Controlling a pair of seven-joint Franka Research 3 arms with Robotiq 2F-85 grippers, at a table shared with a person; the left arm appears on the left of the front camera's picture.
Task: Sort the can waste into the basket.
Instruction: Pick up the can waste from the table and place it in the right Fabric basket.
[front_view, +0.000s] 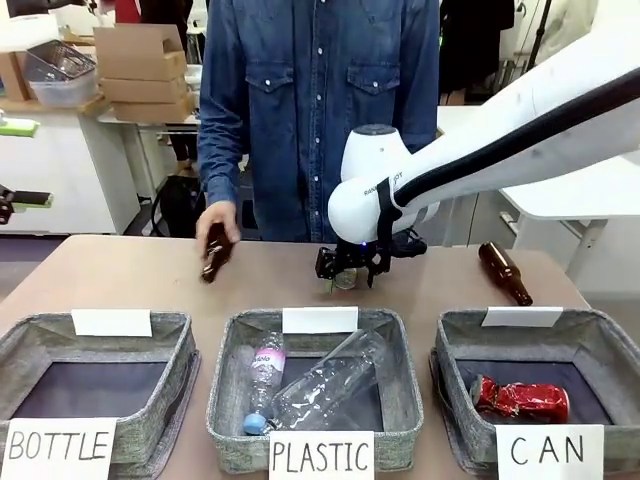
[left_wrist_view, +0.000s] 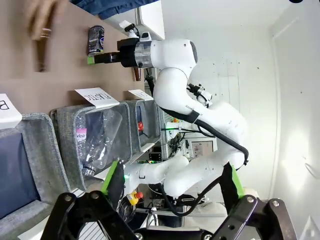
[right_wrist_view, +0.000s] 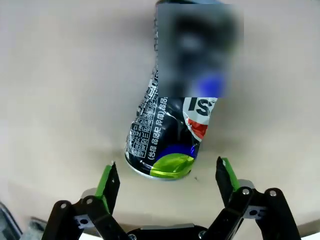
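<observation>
In the right wrist view the upper half of the black can is blurred, and the print there cannot be read; its dented lower body and yellow-green near end are seen clearly. In the front view this can is largely hidden behind the right gripper, out on the table beyond the PLASTIC basket. It lies on its side.

The right gripper's fingers are spread wide, one to each side of the can's near end, and a gap is left on both sides, so nothing is grasped. The left gripper is likewise spread wide with nothing between its pads (its base is cut off by the bottom edge).

The red can is seen crushed on the dark bottom of the CAN basket. A brown bottle is clasped in the person's hand, which is smeared by motion in the left wrist view.
</observation>
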